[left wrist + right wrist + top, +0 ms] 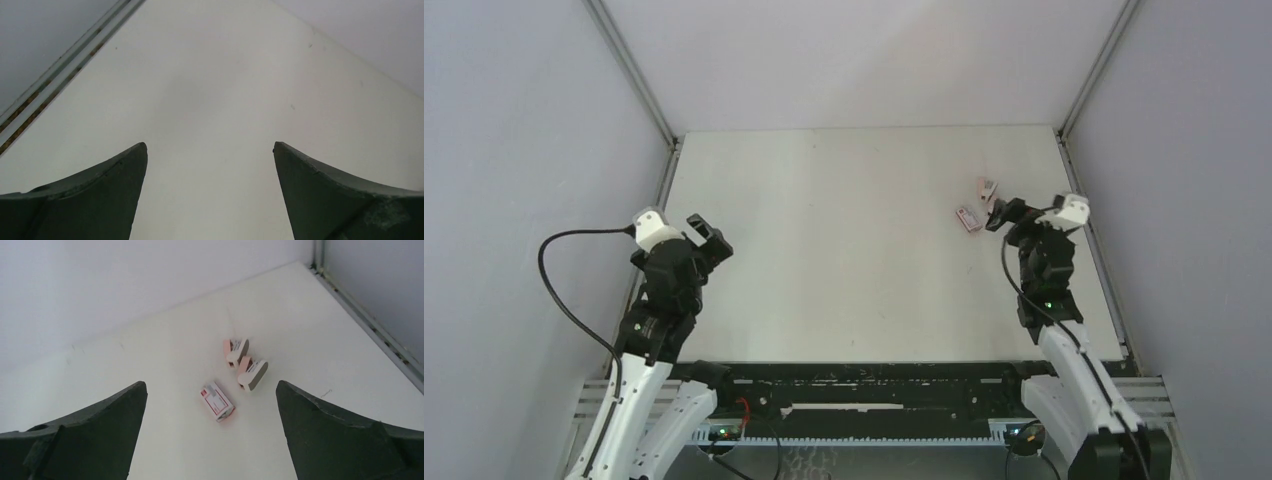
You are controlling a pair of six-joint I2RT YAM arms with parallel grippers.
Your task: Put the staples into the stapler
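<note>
Two pink staplers (pixel 251 373) | staples box (pixel 218 401) just beside | left fingers (pixel 100 200), right fingers (pixel 100 440) apart, empty

Nothing legible noted. The staple box (pixel 218 401) carries a white label with red markings, but I find the lettering too small to read.
</note>
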